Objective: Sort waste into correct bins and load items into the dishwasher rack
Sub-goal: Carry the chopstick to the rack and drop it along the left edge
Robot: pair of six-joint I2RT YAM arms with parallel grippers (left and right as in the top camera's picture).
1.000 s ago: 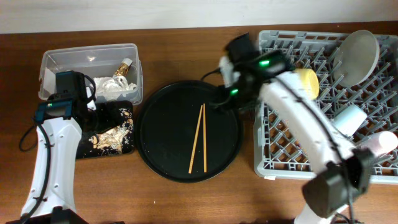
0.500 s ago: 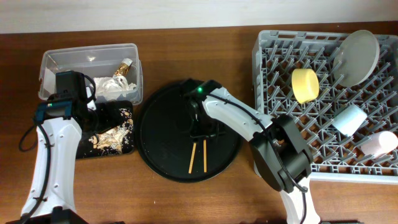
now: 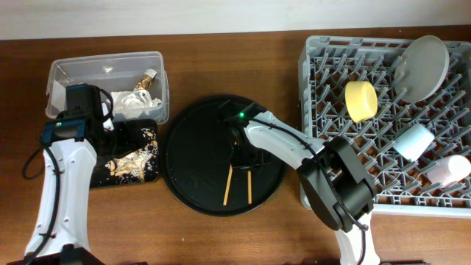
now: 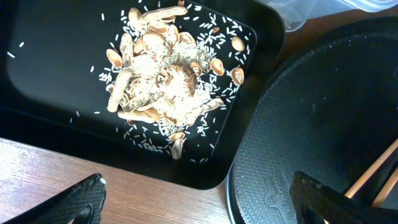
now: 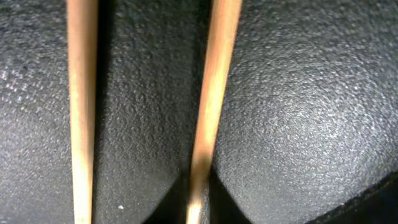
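Observation:
Two wooden chopsticks [image 3: 229, 184] lie on the round black tray [image 3: 188, 147]. My right gripper [image 3: 243, 156] is down on that tray. In the right wrist view its dark fingertips [image 5: 198, 199] are pinched on the right chopstick [image 5: 214, 87], and the other chopstick [image 5: 81, 93] lies free beside it. My left gripper [image 4: 199, 202] hangs open over the near corner of the shallow black bin [image 4: 56, 87], which holds food scraps [image 4: 165, 81] and rice. The clear tub [image 3: 73, 73] holds napkins [image 3: 129, 103] and a gold wrapper [image 3: 149, 77].
The grey rack [image 3: 331, 177] at the right carries a pale plate [image 3: 425, 66], a yellow bowl [image 3: 360, 101], a light-blue cup [image 3: 412, 141] and a pink cup [image 3: 450, 169]. The round tray's rim nearly touches the black bin in the left wrist view.
My right arm swung from the rack down onto the round tray, and its jaws closed on one chopstick. That chopstick's lower end has splayed right. The left arm is still.

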